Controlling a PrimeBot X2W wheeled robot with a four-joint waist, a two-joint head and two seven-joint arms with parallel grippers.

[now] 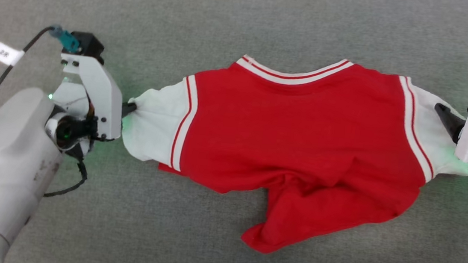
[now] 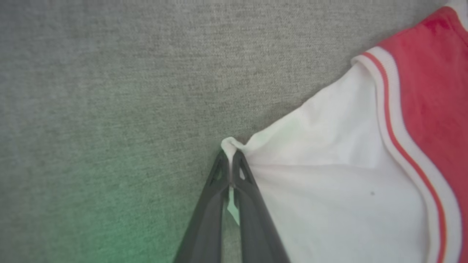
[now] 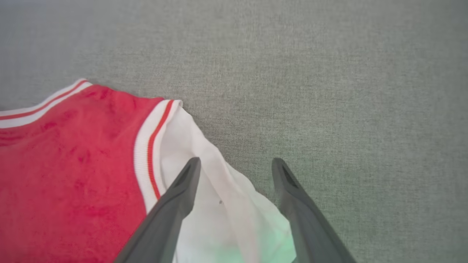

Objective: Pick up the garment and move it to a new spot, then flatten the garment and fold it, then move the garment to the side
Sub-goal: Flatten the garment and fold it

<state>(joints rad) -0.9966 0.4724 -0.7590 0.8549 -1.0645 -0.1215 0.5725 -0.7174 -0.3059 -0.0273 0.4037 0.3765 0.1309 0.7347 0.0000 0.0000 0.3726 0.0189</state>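
The garment, a red jersey with white sleeves and red-white striped trim, lies spread across the grey surface, its plain red side up and its lower hem bunched toward the front. My left gripper is shut on the tip of the left white sleeve; in the left wrist view the gripper pinches a small fold of white cloth. My right gripper stands open over the right white sleeve, one finger above the cloth, the other beside its edge. In the head view one dark finger rests over that sleeve.
Grey carpet-like surface stretches all around the garment. A black cable with a white tag runs along my left arm at the left edge.
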